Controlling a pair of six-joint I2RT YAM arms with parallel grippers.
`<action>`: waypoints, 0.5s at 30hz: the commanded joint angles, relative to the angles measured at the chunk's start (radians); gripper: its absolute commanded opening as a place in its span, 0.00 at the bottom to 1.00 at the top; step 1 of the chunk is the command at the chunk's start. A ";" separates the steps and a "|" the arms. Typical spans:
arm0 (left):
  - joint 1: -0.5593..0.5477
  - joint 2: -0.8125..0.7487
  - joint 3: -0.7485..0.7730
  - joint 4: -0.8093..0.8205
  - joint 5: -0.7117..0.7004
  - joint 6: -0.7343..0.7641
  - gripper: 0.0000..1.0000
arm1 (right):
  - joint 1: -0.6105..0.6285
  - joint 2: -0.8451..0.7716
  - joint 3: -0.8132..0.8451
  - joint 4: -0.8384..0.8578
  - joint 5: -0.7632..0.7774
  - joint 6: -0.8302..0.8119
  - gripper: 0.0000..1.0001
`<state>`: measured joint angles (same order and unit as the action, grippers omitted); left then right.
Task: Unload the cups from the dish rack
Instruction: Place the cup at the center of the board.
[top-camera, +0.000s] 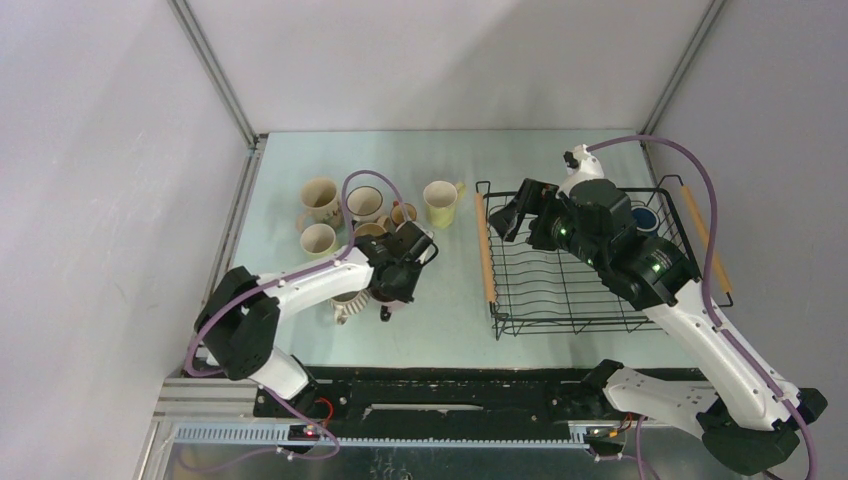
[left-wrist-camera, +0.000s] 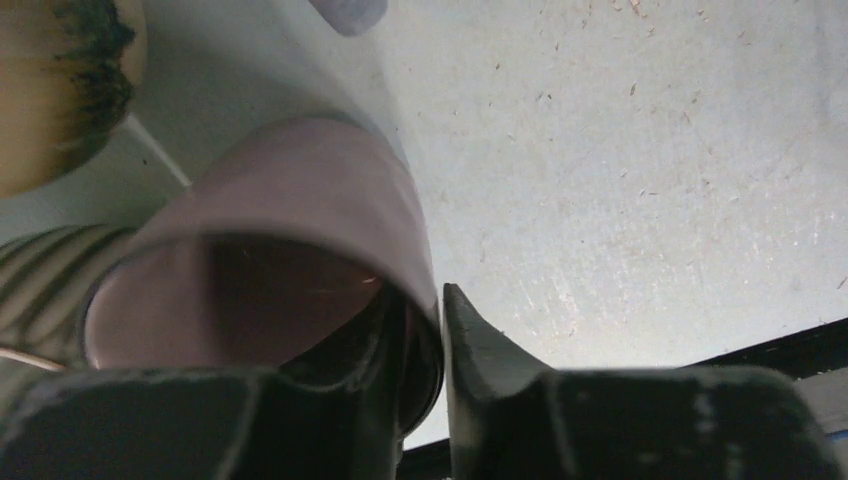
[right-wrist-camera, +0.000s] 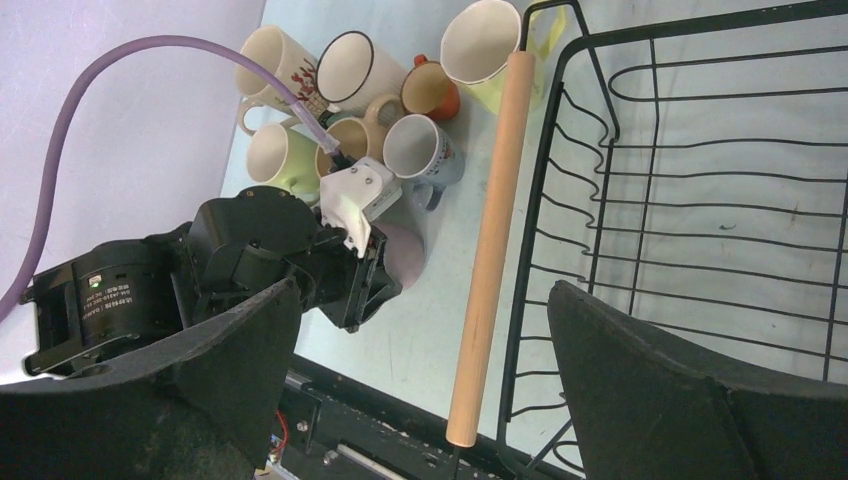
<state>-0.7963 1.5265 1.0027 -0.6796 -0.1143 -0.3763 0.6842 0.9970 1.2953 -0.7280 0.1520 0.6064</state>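
My left fingers (left-wrist-camera: 490, 360) stand close together astride the wall of the mauve-pink mug (left-wrist-camera: 300, 190). One reaches down inside its mouth. The other sits just outside the rim, at the lower middle of the left wrist view, with only a sliver of light between it and the wall. I cannot tell whether I am pinching the mug or merely straddling it. The mug stands mouth up on the pale surface (left-wrist-camera: 650, 150), at the lower left of the top view, well apart from the dish rack (top-camera: 585, 285). Just beside it on the left is the ribbed cream mug (left-wrist-camera: 45, 275), and in the upper left corner of that wrist view a blurred tan cup (left-wrist-camera: 50, 90). Higher up the surface the other cups crowd together: a cream mug with a red print (right-wrist-camera: 265, 60), a white mug with a dark rim (right-wrist-camera: 350, 65), a pale green mug (right-wrist-camera: 275, 158), a greyish mug (right-wrist-camera: 415, 148) and an orange-red mug (right-wrist-camera: 432, 88). The yellow-green mug (right-wrist-camera: 485, 40) stands nearest the rack, just beside its wooden rod handle (right-wrist-camera: 490, 240). My right fingers (right-wrist-camera: 650, 380) are spread wide with nothing between them, over the left end of the rack, near that handle. Inside the rack, at its upper right in the top view, sits a dark blue cup (top-camera: 645, 217), partly hidden behind my right arm.
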 joint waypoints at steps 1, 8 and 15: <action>-0.008 0.001 0.058 0.032 -0.027 0.012 0.29 | 0.009 0.003 0.022 0.003 0.017 -0.019 1.00; -0.009 -0.023 0.064 0.028 -0.020 0.014 0.44 | 0.010 0.005 0.022 0.002 0.014 -0.016 1.00; -0.010 -0.094 0.073 0.022 -0.010 0.013 0.71 | 0.009 0.002 0.022 0.001 0.013 -0.015 1.00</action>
<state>-0.7975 1.5150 1.0027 -0.6666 -0.1238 -0.3702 0.6842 1.0031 1.2953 -0.7368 0.1524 0.6064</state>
